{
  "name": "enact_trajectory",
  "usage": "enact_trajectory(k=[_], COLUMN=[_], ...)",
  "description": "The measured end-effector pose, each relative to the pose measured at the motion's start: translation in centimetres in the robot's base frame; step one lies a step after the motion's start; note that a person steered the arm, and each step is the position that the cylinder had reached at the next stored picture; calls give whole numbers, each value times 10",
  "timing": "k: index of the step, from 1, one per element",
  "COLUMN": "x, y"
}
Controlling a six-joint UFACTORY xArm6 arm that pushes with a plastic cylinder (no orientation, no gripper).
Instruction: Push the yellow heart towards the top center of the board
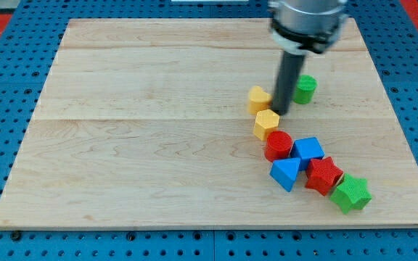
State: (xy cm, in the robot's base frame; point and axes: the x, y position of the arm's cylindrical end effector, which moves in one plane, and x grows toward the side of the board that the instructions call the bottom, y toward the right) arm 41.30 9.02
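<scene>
While my tip (pixel 279 112) rests on the board (pixel 144 130), it sits just right of the yellow heart (pixel 259 98) and just above the yellow hexagon (pixel 266 123); whether it touches either I cannot tell. It is a bare rod, holding nothing. That heart lies right of centre, mid-height. A green cylinder (pixel 306 88) stands beyond the rod. Below run a red cylinder (pixel 278 145), blue cube (pixel 308 150), blue triangle (pixel 286 173), red star (pixel 324 175) and green star (pixel 352 193).

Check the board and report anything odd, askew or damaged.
Nothing stands out. All eight blocks sit flat on the board, crowded at the view's right. My tip stands between the yellow heart and the green cylinder.
</scene>
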Motion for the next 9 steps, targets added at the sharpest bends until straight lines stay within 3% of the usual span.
enact_trajectory(k=[1,2,3,4,6,9], x=[-11,-2,-27,-37,-94,-94], y=[-42,-16,-94,-110,-118,-119])
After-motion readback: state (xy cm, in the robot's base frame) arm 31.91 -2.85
